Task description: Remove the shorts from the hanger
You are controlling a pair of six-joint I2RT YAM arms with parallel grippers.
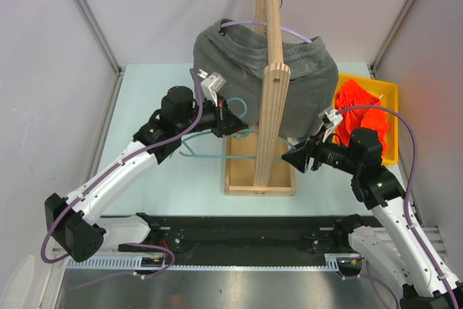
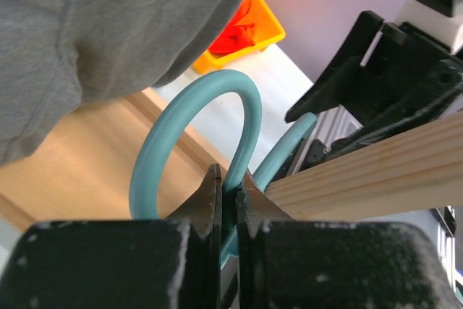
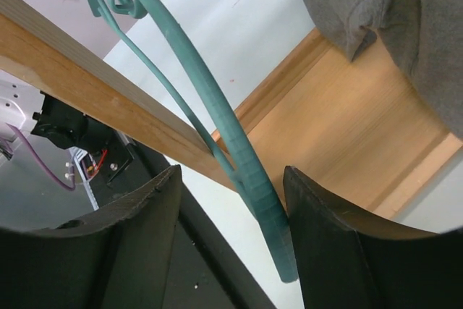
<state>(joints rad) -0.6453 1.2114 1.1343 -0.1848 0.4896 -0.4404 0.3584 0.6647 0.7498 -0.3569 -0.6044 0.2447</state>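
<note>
Dark grey shorts (image 1: 246, 63) (image 2: 87, 27) (image 3: 391, 5) hang on a purple hanger (image 1: 296, 32) from the wooden stand's rail (image 1: 271, 92). Orange-red shorts (image 1: 362, 110) (image 2: 239, 30) lie in a yellow bin (image 1: 391, 92). A bare teal hanger (image 1: 239, 135) (image 2: 195, 106) (image 3: 217, 106) is held up in front of the stand. My left gripper (image 1: 230, 124) (image 2: 230, 179) is shut on the teal hanger just below its hook. My right gripper (image 1: 293, 157) (image 3: 231, 175) is open. The teal hanger's arm end lies between its fingers, close against the right-hand finger (image 3: 325, 236).
The stand's wooden base tray (image 1: 260, 179) (image 3: 347, 128) sits mid-table under the rail. The slanted wooden rail (image 2: 376, 171) (image 3: 94, 85) crosses both wrist views close to the fingers. The yellow bin stands at the right edge. Grey walls enclose the table.
</note>
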